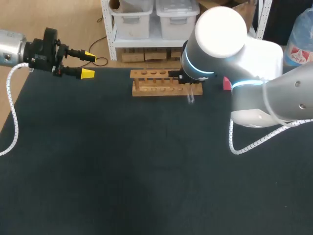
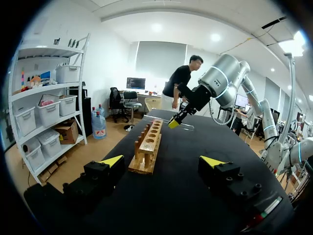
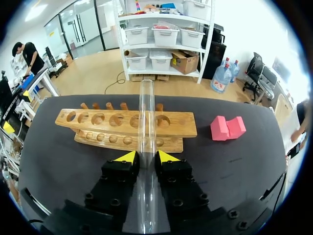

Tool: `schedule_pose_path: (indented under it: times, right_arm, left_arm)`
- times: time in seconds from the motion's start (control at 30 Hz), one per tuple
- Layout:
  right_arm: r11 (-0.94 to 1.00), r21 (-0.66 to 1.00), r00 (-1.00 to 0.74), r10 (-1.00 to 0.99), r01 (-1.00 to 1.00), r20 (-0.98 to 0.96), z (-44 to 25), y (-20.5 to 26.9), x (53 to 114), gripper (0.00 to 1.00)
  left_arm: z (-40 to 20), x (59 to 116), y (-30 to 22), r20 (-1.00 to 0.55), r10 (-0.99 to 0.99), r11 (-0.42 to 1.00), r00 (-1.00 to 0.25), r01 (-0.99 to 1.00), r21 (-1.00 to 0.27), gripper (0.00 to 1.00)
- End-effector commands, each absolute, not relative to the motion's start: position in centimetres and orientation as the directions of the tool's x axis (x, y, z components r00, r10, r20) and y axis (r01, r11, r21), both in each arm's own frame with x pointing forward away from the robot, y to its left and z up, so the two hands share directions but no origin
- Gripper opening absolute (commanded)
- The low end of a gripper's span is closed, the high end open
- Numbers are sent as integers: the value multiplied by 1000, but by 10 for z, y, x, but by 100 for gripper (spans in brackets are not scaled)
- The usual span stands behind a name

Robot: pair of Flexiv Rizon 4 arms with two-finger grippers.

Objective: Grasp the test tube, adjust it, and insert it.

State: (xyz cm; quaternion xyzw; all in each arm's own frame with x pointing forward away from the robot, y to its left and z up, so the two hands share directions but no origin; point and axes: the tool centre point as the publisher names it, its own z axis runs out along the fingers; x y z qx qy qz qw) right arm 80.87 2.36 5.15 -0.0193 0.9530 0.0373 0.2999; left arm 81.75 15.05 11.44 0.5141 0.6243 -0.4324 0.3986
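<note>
**Right wrist view: tube clamped, rack just ahead**

In the right wrist view we are holding the test tube [image 3: 145, 127] in the right gripper [image 3: 146, 157]. Its two yellow-tipped fingers are pressing on the glass from both sides. The tube is running lengthwise out past the fingertips and pointing over the wooden rack [image 3: 98, 120], which is standing just ahead on the table [image 3: 58, 166]. A pink block [image 3: 227, 128] is lying beside the rack's end, apart from it.

The left wrist view is showing the tube held off the table near the rack's far end, lying closer to level than upright. The left gripper [image 1: 89, 65] is hanging over the table's far left corner, well apart from the rack. Its fingers are spread and holding nothing.

We are judging the step in hand to be the adjusting, since a tube lying this way cannot drop into a hole.

- We are aiming to tip the wrist until the tube is standing straight, rounded end down.
- We are picking one hole in the top board and centring the tube over it before lowering.
- We are going down slowly so the glass is not catching the rim or nudging the rack.
- We are keeping the grip firm but gentle, because smooth glass is liable to slip or crack.
</note>
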Motion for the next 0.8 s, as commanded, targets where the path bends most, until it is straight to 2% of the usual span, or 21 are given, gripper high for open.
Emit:
schedule_pose_path:
  times: [0.03,0.8]
  right_arm:
    - [996,64,-825,-14,-61,-565,47,25,811,0]
    - [994,83,-858,-23,-76,-513,36,29,814,0]
  left_arm:
    - [114,817,151,-943,296,97,-151,987,-128,100]
    - [114,817,151,-943,296,97,-151,987,-128,100]
